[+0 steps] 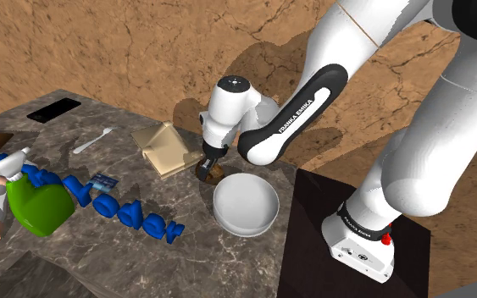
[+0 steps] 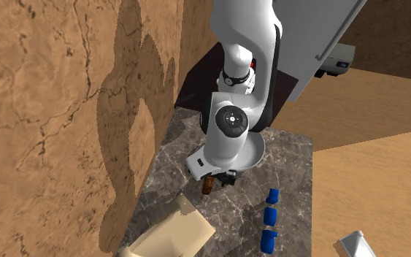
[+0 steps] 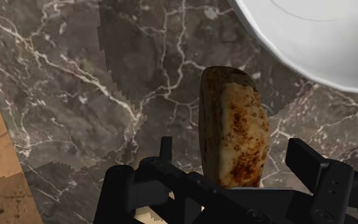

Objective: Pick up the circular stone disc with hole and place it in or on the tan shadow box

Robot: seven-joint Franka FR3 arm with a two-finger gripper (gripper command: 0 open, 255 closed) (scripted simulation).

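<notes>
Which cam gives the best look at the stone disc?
Wrist view: the disc is close up, edge-on between the fingers, and its mottled brown rim is clear; the hole isn't visible. Shoulder view: a small brown bit under the gripper, beside the white bowl. Second exterior view: just a brown sliver.

Opposed exterior views sharing the bowl [image 1: 245, 206]

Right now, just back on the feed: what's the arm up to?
The white arm holds its gripper low over the marble table, around the brown stone disc, close beside the white bowl. In the wrist view the disc shows edge-on between the fingers, which stand apart with marble visible on either side, so it is not gripped. The tan shadow box lies nearby on the table, and the disc is not yet in it.
</notes>
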